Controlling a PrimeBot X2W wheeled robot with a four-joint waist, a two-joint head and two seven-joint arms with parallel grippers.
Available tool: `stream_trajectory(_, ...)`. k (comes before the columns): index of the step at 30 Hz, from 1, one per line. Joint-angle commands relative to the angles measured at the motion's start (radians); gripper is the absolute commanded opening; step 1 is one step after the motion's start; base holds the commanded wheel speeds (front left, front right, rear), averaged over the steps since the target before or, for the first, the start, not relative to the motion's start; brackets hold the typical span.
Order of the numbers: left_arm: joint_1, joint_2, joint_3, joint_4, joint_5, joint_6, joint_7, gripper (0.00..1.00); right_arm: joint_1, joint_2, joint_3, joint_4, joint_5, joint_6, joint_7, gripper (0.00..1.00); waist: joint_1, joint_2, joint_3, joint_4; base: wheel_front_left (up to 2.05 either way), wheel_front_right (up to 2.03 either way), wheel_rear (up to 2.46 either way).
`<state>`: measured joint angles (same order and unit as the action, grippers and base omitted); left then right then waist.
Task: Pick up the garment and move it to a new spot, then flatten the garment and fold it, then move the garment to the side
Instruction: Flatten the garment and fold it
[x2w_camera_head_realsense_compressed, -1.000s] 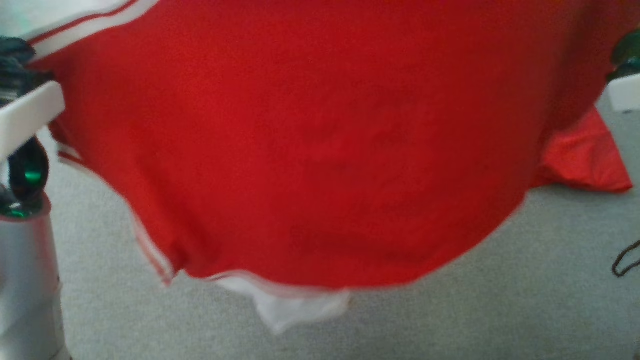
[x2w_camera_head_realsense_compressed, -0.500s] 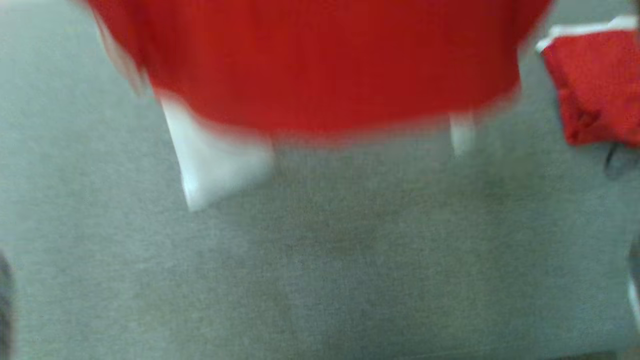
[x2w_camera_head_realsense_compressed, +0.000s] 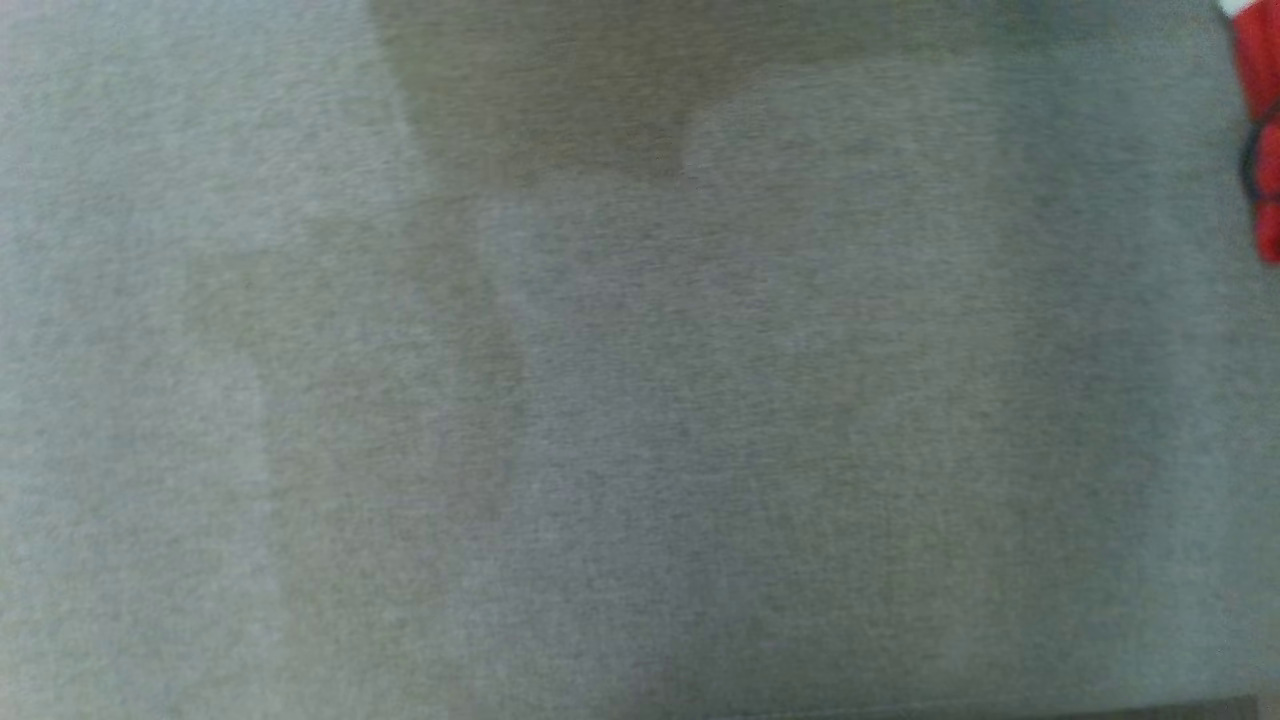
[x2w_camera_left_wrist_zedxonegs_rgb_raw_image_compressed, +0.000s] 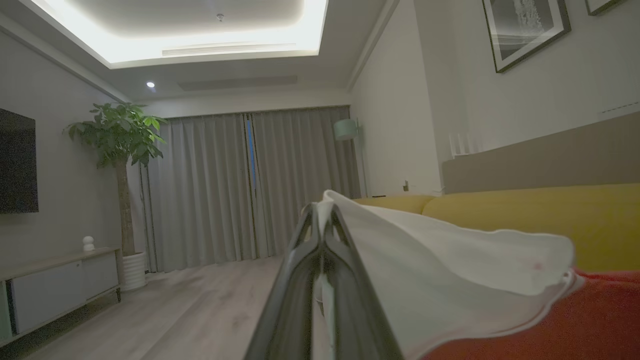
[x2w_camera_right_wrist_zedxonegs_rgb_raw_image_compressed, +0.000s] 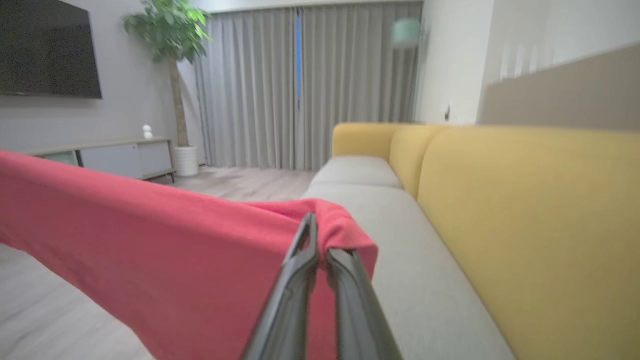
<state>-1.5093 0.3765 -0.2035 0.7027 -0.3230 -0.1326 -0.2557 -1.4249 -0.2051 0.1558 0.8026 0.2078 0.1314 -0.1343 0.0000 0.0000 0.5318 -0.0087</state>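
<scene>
- The sofa (x2w_camera_right_wrist_zedxonegs_rgb_raw_image_compressed: 525, 210) has a yellow backrest and a long pale grey seat. In the head view the grey seat fabric (x2w_camera_head_realsense_compressed: 640, 400) spreads across nearly the whole frame, soft with blur and crossed by faint shadows.
- The curtains (x2w_camera_left_wrist_zedxonegs_rgb_raw_image_compressed: 240, 190) are grey and hang floor to ceiling at the far end of the room, drawn but for a thin blue slit in the middle.
- The garment (x2w_camera_right_wrist_zedxonegs_rgb_raw_image_compressed: 150, 250) is red with a white part. It is held up in the air by both claws.
  - In the right wrist view it stretches as a broad red sheet from the claw out to the left edge, in front of the seat and the wooden floor.
  - In the left wrist view the white part (x2w_camera_left_wrist_zedxonegs_rgb_raw_image_compressed: 440, 280) fans out to the right of the fingers, with red cloth below it at the lower right corner.
  - In the head view a red sliver (x2w_camera_head_realsense_compressed: 1266, 120) shows at the upper right edge.
- The television (x2w_camera_right_wrist_zedxonegs_rgb_raw_image_compressed: 47, 50) is dark and sits on the wall to the left.
- A low cabinet (x2w_camera_left_wrist_zedxonegs_rgb_raw_image_compressed: 55, 285) stands under it.
- A potted tree (x2w_camera_left_wrist_zedxonegs_rgb_raw_image_compressed: 117, 135) stands beside the curtains.
- The left claw (x2w_camera_left_wrist_zedxonegs_rgb_raw_image_compressed: 321, 212) has its fingers pressed together, pinching the white edge of the garment at the tips.
- The right claw (x2w_camera_right_wrist_zedxonegs_rgb_raw_image_compressed: 320, 237) is clamped on a bunched red fold that drapes over its tips.
- A pale green floor lamp (x2w_camera_left_wrist_zedxonegs_rgb_raw_image_compressed: 345, 129) stands by the far corner.
</scene>
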Motion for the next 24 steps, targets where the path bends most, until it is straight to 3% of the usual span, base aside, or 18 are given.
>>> stream_trajectory(1, 0.046, 0.025, -0.014, -0.038, -0.034, 0.002, -0.005, 0.0, 0.034, -0.001, 0.018, 0.021, 0.023, -0.001, -0.017, 0.0, 0.0, 0.0, 0.005, 0.026, 0.0, 0.0, 0.0)
stream_trajectory(11, 0.44, 0.015, -0.112, -0.203, -0.057, 0.002, -0.006, 0.0, 0.254, -0.047, 0.218, 0.148, 0.16, -0.001, 0.057, 0.0, 0.0, 0.0, -0.054, 0.065, 0.0, 0.0, 0.0)
stream_trajectory(18, 0.739, 0.075, -0.15, -0.345, -0.09, 0.002, -0.006, 0.0, 0.419, -0.137, 0.401, 0.063, 0.333, -0.001, 0.159, 0.0, 0.0, 0.0, -0.16, 0.067, 0.0, 0.0, 0.0)
stream_trajectory(24, 0.918, 0.118, -0.195, -0.422, -0.14, 0.002, -0.006, 0.0, 0.554, -0.236, 0.485, -0.043, 0.459, -0.001, 0.213, 0.0, 0.0, 0.0, -0.257, 0.076, 0.0, 0.0, 0.0)
